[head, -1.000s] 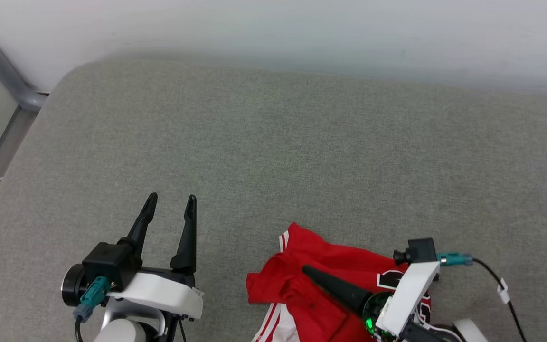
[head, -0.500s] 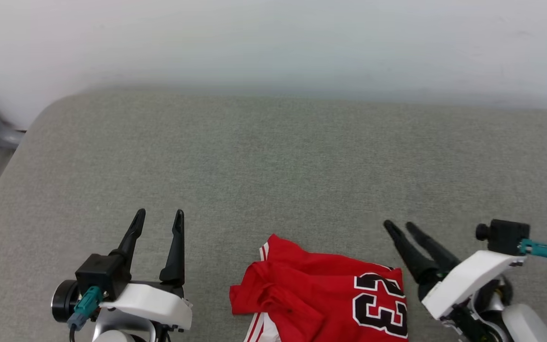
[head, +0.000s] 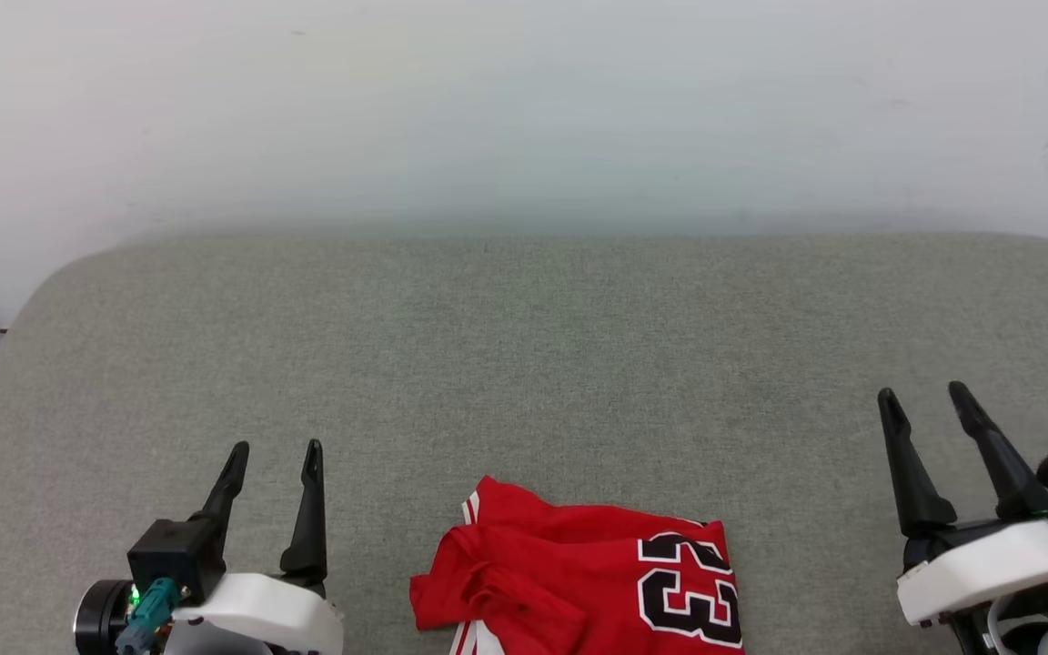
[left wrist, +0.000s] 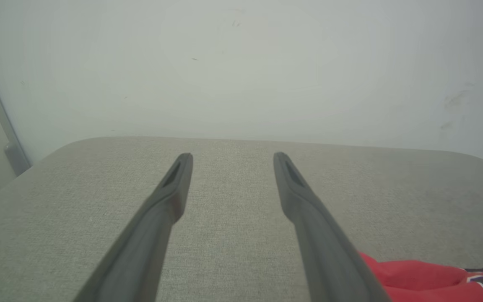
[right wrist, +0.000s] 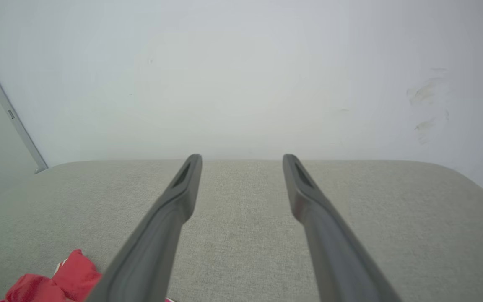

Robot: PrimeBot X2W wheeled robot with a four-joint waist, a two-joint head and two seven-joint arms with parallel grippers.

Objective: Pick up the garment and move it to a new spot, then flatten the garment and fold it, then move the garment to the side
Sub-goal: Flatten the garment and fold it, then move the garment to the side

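On the left, the left tool hovers over the grey woven-fabric cushion. Its two long dark fingers stand spread wide and have hold of nothing. In the left wrist view only bare cushion lies between them.

In the middle, at the near edge of the head view, lies the red jersey-style garment with white striped trim and black-and-white "23" lettering facing up. It is gathered into a compact, roughly rectangular bundle, rumpled along its left side. It sits between the two tools and touches neither.

On the right, the right tool is likewise fully spread and empty, set apart from the garment and pointing towards the pale wall.

Judging by this, the picking up, flattening and folding look done, and both tools have let go. The near part of the bundle is cut off, so the fold's neatness is uncertain. Probably only the last shift to the side is left, if that.
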